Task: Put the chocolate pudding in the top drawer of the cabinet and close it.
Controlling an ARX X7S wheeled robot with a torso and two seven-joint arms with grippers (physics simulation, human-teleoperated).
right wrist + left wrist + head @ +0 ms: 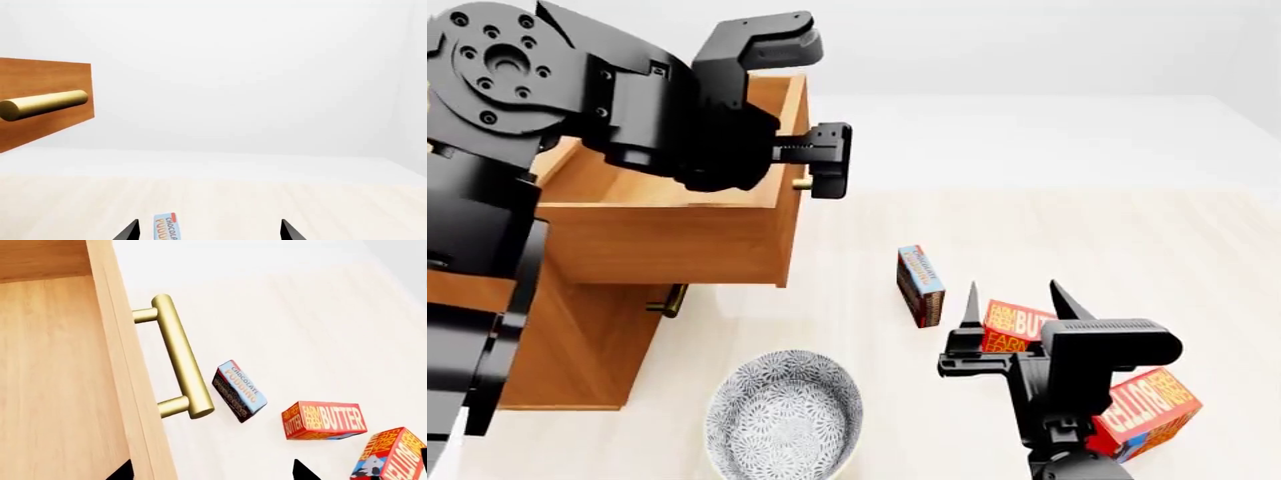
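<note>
Here the chocolate pudding [921, 285] stands on its long edge on the tabletop [1174, 250], blue lettered face turned up, long axis running away from the robot. Just beside it on the right lies one butter box [1014, 328], with a second butter box [1141, 408] nearer the robot. To its left the top drawer [681, 235] is pulled out of the cabinet [567, 350], its brass handle [181, 356] near the pudding. A patterned bowl [785, 420] sits in front. The right gripper [1012, 300] hovers in front and to the right of the pudding, fingers [972, 300] spread apart and empty. The left gripper [827, 160] hangs over the drawer's front corner, fingers apart, holding nothing.
</note>
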